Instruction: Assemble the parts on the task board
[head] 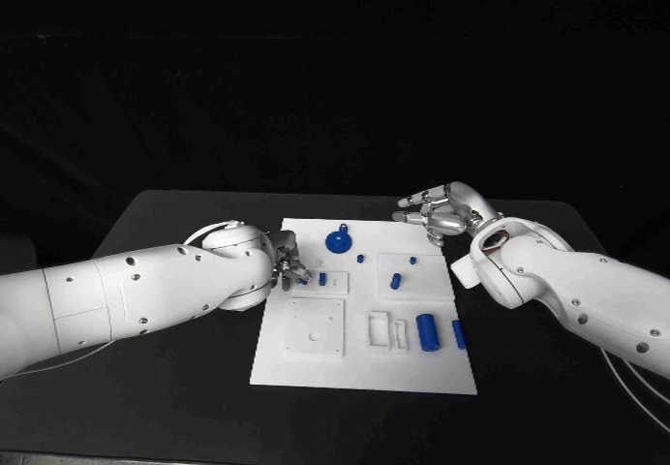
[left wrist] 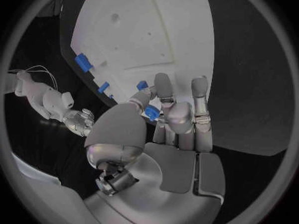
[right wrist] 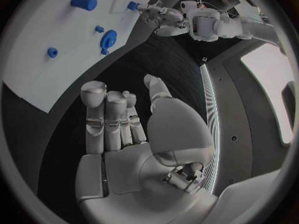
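Observation:
The white task board (head: 366, 373) lies in the middle of the black table. My left hand (head: 289, 267) reaches over the board's left edge. In the left wrist view my thumb and a finger pinch a small blue part (left wrist: 150, 113). Just beyond them is a blue peg (head: 322, 279) on the board. My right hand (head: 441, 213) hovers over the table off the board's far right corner, holding nothing, with the fingers side by side and the thumb apart (right wrist: 124, 129). A round blue knob (head: 338, 241) and a blue cylinder (head: 427, 332) lie on the board.
Several more small blue parts are on the board, among them a slim peg (head: 458, 334) and a short piece (head: 395, 282). A white square insert (head: 316, 327) and white frames (head: 379, 329) sit on its near half. Bare black table (head: 167, 407) surrounds the board.

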Motion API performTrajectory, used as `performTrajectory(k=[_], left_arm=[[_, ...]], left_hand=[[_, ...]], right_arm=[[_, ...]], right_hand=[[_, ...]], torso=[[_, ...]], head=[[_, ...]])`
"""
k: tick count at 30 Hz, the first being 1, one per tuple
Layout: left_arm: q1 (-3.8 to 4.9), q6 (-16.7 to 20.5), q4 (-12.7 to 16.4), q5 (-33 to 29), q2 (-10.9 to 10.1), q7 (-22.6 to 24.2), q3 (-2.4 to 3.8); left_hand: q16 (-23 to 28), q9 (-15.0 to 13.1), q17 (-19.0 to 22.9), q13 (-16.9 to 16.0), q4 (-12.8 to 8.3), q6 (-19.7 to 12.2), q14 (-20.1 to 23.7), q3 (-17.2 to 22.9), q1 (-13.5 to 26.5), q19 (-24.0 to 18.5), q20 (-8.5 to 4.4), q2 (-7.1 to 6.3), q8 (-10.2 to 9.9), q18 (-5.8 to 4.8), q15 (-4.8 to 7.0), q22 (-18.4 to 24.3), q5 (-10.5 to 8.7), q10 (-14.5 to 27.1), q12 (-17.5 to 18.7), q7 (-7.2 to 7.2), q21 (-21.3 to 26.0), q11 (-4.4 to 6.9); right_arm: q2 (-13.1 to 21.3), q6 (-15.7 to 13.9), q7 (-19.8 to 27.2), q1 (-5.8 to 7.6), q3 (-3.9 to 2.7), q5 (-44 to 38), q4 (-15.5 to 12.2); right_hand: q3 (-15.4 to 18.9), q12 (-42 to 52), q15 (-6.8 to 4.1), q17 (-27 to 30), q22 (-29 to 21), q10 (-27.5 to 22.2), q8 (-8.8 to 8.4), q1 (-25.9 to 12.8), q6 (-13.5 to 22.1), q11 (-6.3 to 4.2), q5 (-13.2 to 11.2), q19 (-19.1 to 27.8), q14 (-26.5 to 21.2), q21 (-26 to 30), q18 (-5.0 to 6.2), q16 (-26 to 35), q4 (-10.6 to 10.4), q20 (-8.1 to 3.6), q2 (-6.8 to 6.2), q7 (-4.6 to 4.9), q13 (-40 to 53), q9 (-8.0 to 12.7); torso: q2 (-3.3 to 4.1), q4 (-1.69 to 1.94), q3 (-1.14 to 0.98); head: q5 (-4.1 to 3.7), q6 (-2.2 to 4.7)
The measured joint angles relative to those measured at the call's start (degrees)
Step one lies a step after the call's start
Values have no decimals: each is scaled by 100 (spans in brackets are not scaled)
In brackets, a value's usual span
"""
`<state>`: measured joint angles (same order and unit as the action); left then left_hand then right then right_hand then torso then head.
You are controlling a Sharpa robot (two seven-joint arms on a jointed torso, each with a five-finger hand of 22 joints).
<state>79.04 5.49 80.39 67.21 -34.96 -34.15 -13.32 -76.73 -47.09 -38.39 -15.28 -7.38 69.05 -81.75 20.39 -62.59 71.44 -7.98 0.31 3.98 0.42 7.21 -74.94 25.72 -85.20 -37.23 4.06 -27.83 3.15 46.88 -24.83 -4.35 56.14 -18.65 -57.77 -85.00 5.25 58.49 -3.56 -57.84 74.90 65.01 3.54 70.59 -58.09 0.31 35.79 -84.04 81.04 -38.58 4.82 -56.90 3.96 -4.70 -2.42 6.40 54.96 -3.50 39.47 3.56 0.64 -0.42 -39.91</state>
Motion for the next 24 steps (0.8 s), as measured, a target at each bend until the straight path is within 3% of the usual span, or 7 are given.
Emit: performTrajectory(k=[13,20,24], left_arm=[[4,-140,7,176,8,-3,7],[9,-220,-7,203,13,4,13],[12,-254,-11,203,16,9,14]], left_hand=[[-22,-49,-11,16,0,0,7,0,56,0,0,56,-5,0,-8,0,39,0,-21,0,0,0],[-22,-72,-38,16,55,0,7,56,204,-5,36,204,18,0,-10,1,-267,0,-50,0,0,0],[-45,-77,-51,16,71,0,-1,82,227,1,42,228,19,-1,-18,1,-335,0,-70,0,0,0]], right_arm=[[-2,0,1,0,0,1,2],[-1,0,2,0,0,1,2],[-1,1,2,0,0,1,3]], right_hand=[[0,0,0,0,0,0,0,0,9,0,0,0,0,0,0,0,0,0,0,-9,0,0],[0,0,0,0,0,0,0,0,9,1,0,0,0,0,0,0,0,0,0,-9,0,0],[0,0,0,0,0,1,0,0,9,1,0,0,0,0,-1,0,0,0,0,-9,0,0]], torso=[[-3,1,3],[-3,2,2],[-3,1,1]], head=[[17,-3],[23,3],[24,-1]])
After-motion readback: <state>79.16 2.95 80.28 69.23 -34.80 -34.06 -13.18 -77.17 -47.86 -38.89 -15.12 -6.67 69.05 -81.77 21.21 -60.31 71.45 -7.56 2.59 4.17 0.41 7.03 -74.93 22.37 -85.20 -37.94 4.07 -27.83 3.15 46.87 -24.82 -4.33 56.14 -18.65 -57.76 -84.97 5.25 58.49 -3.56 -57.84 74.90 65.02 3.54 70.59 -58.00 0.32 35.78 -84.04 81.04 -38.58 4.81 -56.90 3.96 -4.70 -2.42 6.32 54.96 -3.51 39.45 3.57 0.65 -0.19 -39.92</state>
